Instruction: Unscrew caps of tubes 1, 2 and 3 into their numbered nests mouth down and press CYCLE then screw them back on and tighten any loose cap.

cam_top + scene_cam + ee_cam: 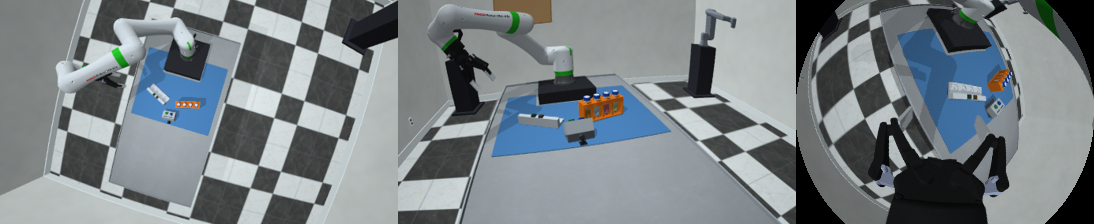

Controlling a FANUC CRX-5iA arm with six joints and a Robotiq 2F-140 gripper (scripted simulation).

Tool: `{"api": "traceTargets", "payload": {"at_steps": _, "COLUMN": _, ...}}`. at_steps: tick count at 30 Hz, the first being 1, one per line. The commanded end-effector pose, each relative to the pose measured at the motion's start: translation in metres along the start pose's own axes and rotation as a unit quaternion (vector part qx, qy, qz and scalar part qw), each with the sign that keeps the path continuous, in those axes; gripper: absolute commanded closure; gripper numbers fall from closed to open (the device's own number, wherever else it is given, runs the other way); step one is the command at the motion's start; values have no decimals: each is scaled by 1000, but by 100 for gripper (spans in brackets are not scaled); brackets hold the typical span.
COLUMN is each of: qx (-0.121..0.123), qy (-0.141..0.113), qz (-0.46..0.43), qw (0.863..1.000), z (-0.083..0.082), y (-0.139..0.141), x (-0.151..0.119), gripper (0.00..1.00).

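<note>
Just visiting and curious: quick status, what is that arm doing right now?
Gripper open, empty, off the table's left side. All four blue caps on the tubes in the orange station. Cap tray holds no caps. Nothing blocks the way.

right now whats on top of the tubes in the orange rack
Each of the four tubes in the orange rack carries a blue cap with a white top. The number dots are too small to read, and the caps hide the tube mouths.
</note>
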State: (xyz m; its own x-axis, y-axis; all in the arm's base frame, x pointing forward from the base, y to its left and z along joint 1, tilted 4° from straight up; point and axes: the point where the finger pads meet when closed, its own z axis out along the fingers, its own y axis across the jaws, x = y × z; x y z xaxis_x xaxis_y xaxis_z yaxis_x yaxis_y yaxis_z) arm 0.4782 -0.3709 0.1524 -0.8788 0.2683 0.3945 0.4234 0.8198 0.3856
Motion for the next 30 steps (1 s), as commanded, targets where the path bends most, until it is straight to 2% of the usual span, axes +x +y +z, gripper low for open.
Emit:
{"api": "traceTargets", "payload": {"at_steps": 1, "qx": 0, "qy": 0, "qz": 0, "qw": 1000, "z": 0, "y": 0, "x": 0, "gripper": 0}}
{"api": "traceTargets", "payload": {"at_steps": 17, "qx": 0, "qy": 0, "qz": 0, "qw": 1000, "z": 0, "y": 0, "x": 0, "gripper": 0}}
{"api": "traceTargets", "payload": {"at_steps": 18, "qx": 0, "qy": 0, "qz": 0, "qw": 1000, "z": 0, "y": 0, "x": 0, "gripper": 65}}
{"api": "traceTargets", "payload": {"at_steps": 30, "qx": 0, "qy": 0, "qz": 0, "qw": 1000, "z": 0, "y": 0, "x": 0, "gripper": 65}}
